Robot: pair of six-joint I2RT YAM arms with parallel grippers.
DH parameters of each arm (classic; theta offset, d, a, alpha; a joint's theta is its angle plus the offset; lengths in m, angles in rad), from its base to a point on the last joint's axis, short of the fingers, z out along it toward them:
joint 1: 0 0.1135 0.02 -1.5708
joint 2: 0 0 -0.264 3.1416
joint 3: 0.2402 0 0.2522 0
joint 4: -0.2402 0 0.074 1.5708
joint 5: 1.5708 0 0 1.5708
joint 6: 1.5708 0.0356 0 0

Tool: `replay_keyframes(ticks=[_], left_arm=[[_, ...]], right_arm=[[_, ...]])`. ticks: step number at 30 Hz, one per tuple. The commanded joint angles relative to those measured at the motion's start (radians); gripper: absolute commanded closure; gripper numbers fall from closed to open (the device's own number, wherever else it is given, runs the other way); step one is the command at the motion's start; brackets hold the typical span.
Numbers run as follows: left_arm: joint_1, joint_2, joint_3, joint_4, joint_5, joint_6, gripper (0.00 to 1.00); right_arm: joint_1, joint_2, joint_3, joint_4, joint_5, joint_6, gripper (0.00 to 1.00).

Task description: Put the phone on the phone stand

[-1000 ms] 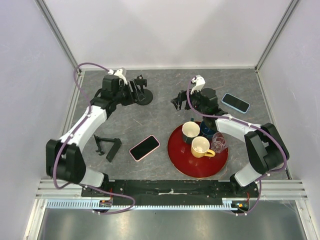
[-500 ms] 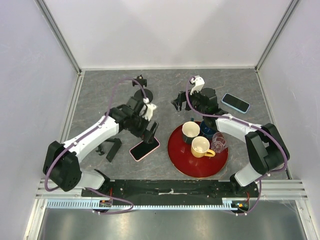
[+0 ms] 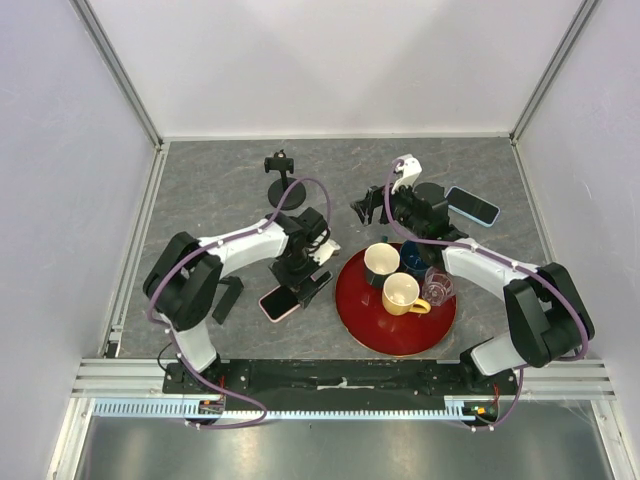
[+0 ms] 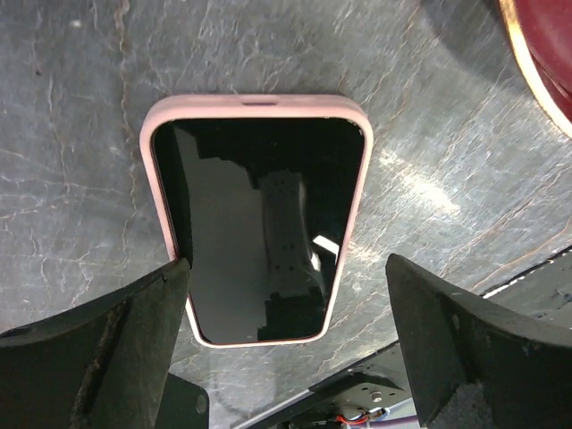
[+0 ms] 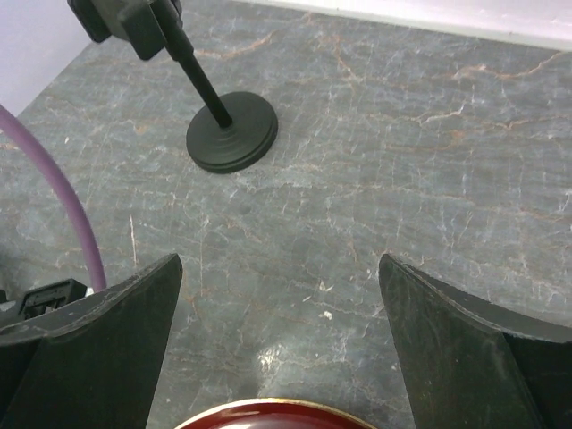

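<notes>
A pink-cased phone (image 3: 274,303) lies face up on the grey table, left of the red tray (image 3: 365,325). My left gripper (image 3: 305,283) hovers right over it, open. In the left wrist view the phone (image 4: 259,219) lies between and below the spread fingers (image 4: 98,349), untouched. A black phone stand with a round base (image 3: 284,192) and a clamp top stands at the back centre; it also shows in the right wrist view (image 5: 232,136). My right gripper (image 3: 362,208) is open and empty above bare table, behind the tray.
The red tray holds a cream cup (image 3: 381,260), a yellow cup (image 3: 402,294), a blue cup (image 3: 415,258) and a glass (image 3: 438,285). A blue-cased phone (image 3: 472,206) lies at the back right. A folding black stand (image 3: 230,297) lies left of the pink phone.
My left arm has swung from the round stand at the back down to the pink phone and now hovers over it. The right arm has shifted slightly right.
</notes>
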Motion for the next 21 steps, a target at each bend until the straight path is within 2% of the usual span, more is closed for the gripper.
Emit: replay_keyframes(ticks=[1,9,14,21], left_arm=[[0.003,0.054,0.091,-0.018,-0.081,0.041,0.03],[0.001,-0.030,0.066,-0.004,-0.170,0.014,0.04],[-0.004,-0.015,0.048,0.014,-0.229,0.033,0.05],[0.007,0.037,0.054,0.036,-0.089,0.105,0.04]], right_arm=[[-0.017,-0.032,-0.014,0.078,-0.019,-0.005,0.02],[-0.023,-0.023,-0.011,0.081,-0.021,-0.005,0.02],[-0.023,-0.021,-0.013,0.089,-0.032,0.000,0.02],[-0.023,-0.024,-0.017,0.092,-0.030,-0.006,0.02]])
